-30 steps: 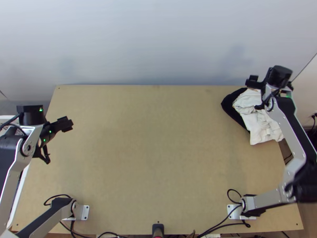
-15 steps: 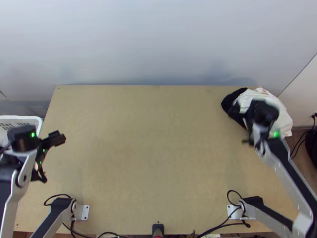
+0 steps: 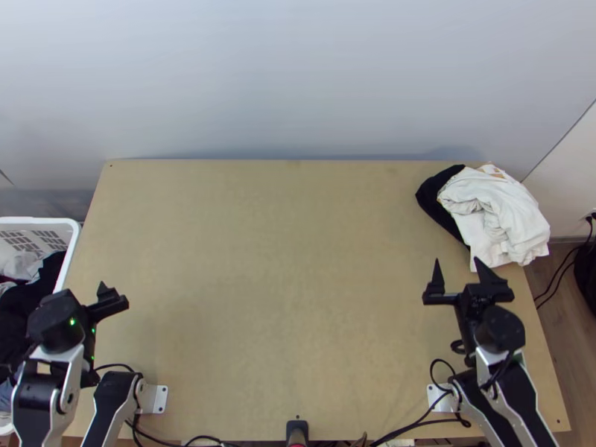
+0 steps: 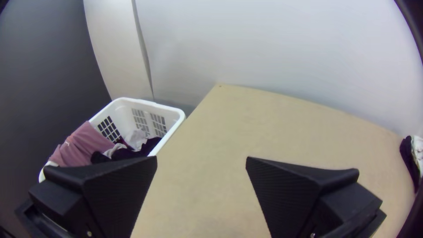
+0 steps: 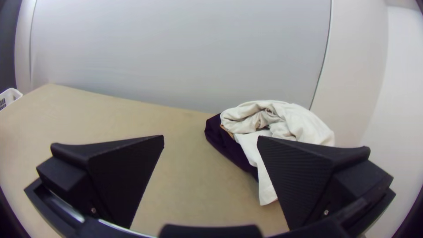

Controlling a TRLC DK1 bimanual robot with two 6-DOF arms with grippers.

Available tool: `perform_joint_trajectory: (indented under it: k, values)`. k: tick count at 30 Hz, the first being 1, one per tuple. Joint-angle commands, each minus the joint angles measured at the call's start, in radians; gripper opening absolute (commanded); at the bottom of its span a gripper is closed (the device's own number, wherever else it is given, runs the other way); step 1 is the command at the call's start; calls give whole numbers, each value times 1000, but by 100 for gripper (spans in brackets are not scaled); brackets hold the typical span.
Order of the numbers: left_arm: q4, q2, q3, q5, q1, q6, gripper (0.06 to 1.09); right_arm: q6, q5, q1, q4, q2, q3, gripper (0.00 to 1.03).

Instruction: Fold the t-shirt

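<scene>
Right hand near bunched white cloth

Soft light, faint shadows, dark fisheye corners

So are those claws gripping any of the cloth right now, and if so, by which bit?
Nothing is held: the left gripper and right gripper are both open, with nothing between their fingers.

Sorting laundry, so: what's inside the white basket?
In the white laundry basket: a mauve cloth draped over its rim, dark and whitish cloths. Anything beneath is covered.
</scene>
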Motion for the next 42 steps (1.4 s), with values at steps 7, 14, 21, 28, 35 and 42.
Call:
perform_joint_trajectory:
  k: [7, 14, 21, 28, 35, 42]
  values:
    - [300, -91, -197, 35, 2, 182, 104, -61, -1, 21, -14, -216, -195, 99]
    - [414, -295, -425, 72, -11, 217, 104, -52, 7, -56, -14, -233, -195, 99]
    - [466, -212, -436, 86, -9, 146, 104, -48, 5, -47, -16, -315, -195, 99]
    - [463, -336, -436, 86, -18, 139, 104, -44, 5, -48, -17, -315, -195, 99]
    - [448, -336, -433, 86, 12, 134, 104, -44, 5, -48, -16, -315, -195, 99]
    - [448, -338, -433, 86, 12, 134, 104, -44, 5, -48, -17, -315, -195, 99]
